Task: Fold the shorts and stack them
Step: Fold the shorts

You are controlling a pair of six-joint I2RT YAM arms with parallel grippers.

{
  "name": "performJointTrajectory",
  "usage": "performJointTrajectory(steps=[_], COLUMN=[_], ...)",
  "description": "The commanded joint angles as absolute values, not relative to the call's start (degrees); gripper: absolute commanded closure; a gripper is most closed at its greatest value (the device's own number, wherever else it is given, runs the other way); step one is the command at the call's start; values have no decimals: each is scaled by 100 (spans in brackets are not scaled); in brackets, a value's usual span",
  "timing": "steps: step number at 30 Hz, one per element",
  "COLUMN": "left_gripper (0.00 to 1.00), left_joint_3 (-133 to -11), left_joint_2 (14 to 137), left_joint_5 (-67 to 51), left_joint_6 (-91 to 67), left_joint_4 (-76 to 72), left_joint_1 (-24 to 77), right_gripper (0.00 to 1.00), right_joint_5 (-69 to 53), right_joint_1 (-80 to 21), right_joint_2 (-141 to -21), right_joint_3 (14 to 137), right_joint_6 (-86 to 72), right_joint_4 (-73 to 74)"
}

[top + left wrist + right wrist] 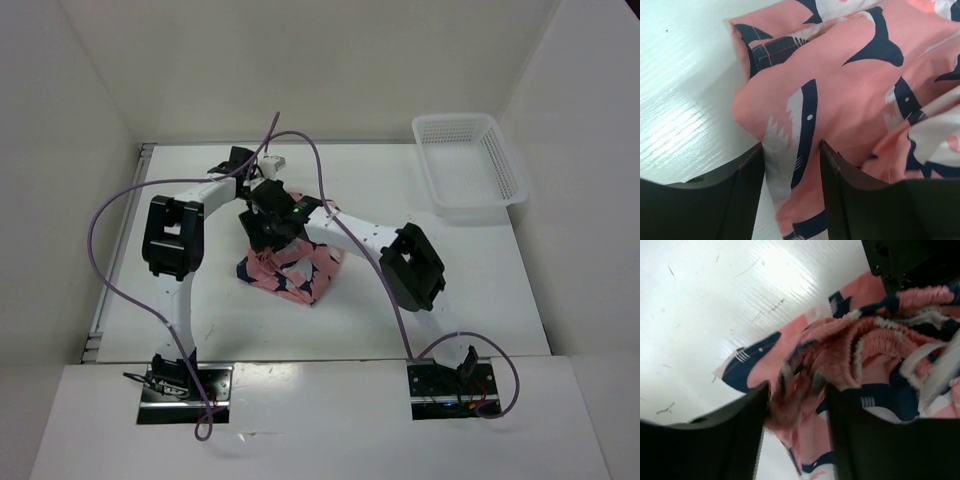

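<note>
The shorts lie in a crumpled salmon-pink heap with navy-and-white sharks at the middle of the table. Both grippers hang close together over the heap's far side. My left gripper is open. In the left wrist view its fingers stand apart astride a loose ridge of the shorts, around the left gripper. My right gripper is open too. In the right wrist view the blurred, gathered waistband of the shorts hangs between the jaws of the right gripper.
A white mesh basket stands at the far right corner of the table. Purple cables loop over both arms. White walls close the table in on three sides.
</note>
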State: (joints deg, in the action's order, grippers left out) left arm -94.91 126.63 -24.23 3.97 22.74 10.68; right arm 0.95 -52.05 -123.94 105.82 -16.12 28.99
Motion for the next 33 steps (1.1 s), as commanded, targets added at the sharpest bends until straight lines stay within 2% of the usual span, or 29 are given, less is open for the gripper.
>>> performJointTrajectory(steps=[1, 3, 4, 6, 9, 16, 18, 20, 21, 22, 23, 24, 27, 29, 33], left_gripper=[42, 33, 29, 22, 17, 13, 13, 13, 16, 16, 18, 18, 24, 30, 34], left_joint_3=[-9238, -9185, -9124, -9123, -9237, -9579, -9920, -10133, -10195, -10256, -10257, -10257, -9924, -9425, -8870], left_joint_2=[12894, 12640, 12552, 12333, 12077, 11347, 11241, 11049, 10987, 10934, 10881, 10881, 10767, 10767, 10714], left_joint_5=[-2329, -1979, -1856, -1574, -1266, -369, -517, -842, -1061, -1664, -2018, -2343, -3233, -3567, -3963], left_joint_6=[308, 308, 308, 308, 176, 9, 9, 157, 245, 481, 657, 851, 1361, 1441, 1512], left_joint_4=[2610, 2462, 2461, 2399, 2399, 2232, 2442, 2644, 2889, 3031, 3432, 3680, 4332, 4447, 4447], left_joint_1=[1134, 1081, 1081, 985, 686, 141, 27, 26, 26, 26, 131, 210, 544, 659, 800], right_gripper=[31, 23, 15, 10, 9, 6, 15, 33, 54, 63, 80, 87, 100, 100, 100], right_joint_5=[-475, -615, -615, -677, -440, 166, 508, 658, 737, 799, 800, 800, 861, 783, 519], right_joint_1=[-5317, -5317, -5317, -5317, -5317, -5317, -5317, -5152, -5089, -5002, -4844, -4756, -4466, -4220, -3938], right_joint_2=[-12542, -12463, -12358, -12174, -11735, -10434, -10101, -9915, -9749, -9677, -9616, -9502, -9396, -9396, -9676], right_joint_3=[10714, 10608, 10521, 10521, 10310, 9704, 9572, 9230, 8924, 8756, 8589, 8248, 7630, 7271, 7031], right_joint_6=[-1160, -1081, -1020, -959, -958, -1221, -1370, -1721, -1862, -2142, -2284, -2424, -2838, -2962, -3076], right_joint_4=[2522, 2470, 2470, 2470, 2295, 1767, 1767, 1819, 1889, 1890, 1968, 2030, 1969, 1750, 1390])
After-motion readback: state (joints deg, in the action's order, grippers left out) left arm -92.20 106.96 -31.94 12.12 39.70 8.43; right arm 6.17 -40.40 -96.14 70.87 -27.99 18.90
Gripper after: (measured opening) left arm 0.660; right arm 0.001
